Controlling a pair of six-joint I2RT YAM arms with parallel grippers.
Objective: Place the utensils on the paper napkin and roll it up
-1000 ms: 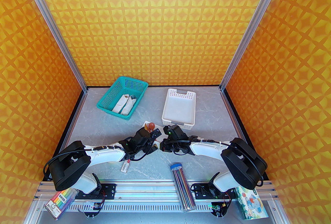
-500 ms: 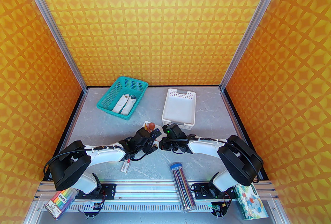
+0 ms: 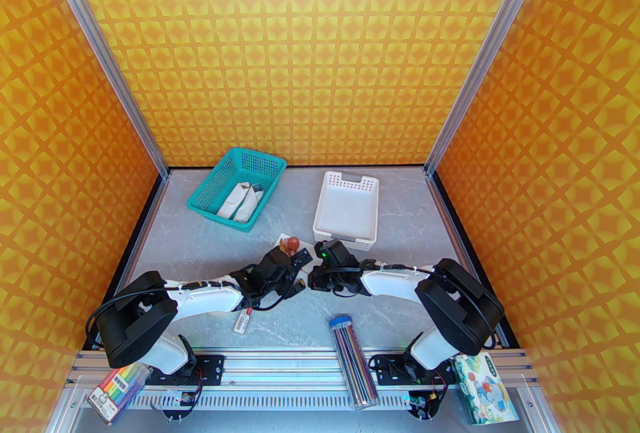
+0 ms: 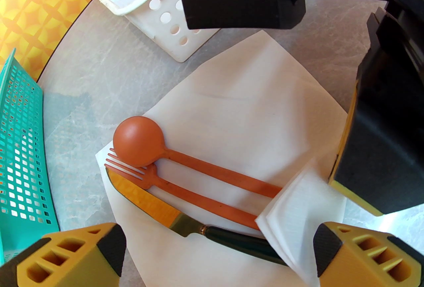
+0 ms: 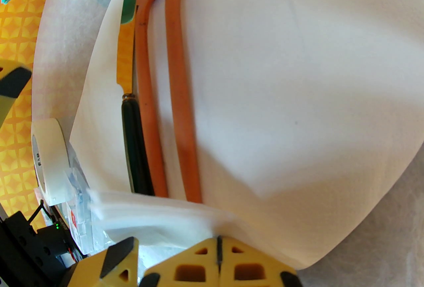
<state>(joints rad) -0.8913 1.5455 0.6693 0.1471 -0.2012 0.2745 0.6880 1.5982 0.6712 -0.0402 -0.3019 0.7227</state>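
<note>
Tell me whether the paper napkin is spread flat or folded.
Mostly spread flat, with one corner folded: the paper napkin lies open under the utensils, and its corner is doubled over their handle ends.

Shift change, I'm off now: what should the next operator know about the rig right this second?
Left hand: open over the thin white paper napkin, holding nothing.
Right hand: shut on the napkin's corner, which is folded over the handle ends.
Reddish-brown round-bowled spoon, orange fork and dark-handled knife lie side by side on the napkin.
Done: utensils placed.
Left: the roll, barely begun.
</note>
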